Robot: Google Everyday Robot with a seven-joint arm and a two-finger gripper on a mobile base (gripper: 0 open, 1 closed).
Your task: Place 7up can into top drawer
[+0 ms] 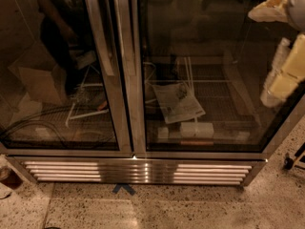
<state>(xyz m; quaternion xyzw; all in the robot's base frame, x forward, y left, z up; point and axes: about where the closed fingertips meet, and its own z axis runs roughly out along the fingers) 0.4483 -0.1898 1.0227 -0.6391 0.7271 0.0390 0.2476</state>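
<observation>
As it hangs top right, hand [285, 73], before glass fridge door [200, 56]

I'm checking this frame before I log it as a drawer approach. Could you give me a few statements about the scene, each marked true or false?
1. The hand hangs at the upper right, in front of the right glass door. True.
2. The sheet of paper lies behind the left door. False: it lies behind the right glass door.
3. A blue tape mark is on the floor below the grille. True.
4. An open drawer is in view. False: no drawer shows anywhere.
5. A can stands on the floor. False: no can shows in this view.
</observation>
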